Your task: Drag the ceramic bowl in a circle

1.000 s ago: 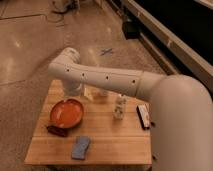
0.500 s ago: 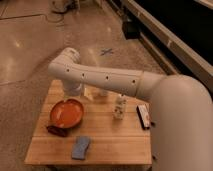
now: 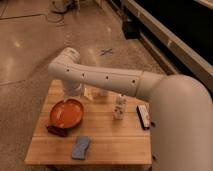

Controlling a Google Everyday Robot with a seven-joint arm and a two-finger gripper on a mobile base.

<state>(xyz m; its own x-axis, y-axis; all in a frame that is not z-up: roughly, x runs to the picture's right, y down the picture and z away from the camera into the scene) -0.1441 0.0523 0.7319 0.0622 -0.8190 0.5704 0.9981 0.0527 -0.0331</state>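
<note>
While the robot's hand (image 3: 75, 93) hangs open, gripping nothing, at the far rim of the wide glossy orange ceramic bowl (image 3: 66, 113), that bowl sits left on the wooden counter (image 3: 115, 142), below and in front of the hand.

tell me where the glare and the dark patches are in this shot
camera view: warm light, with bright patches of glare on the polished floor at left; a soft sheen inside the ceramic bowl; the background at far right is nearly black; the arm shades the far edge of the table, where the gripper hangs high by the bowl's far rim.
</note>
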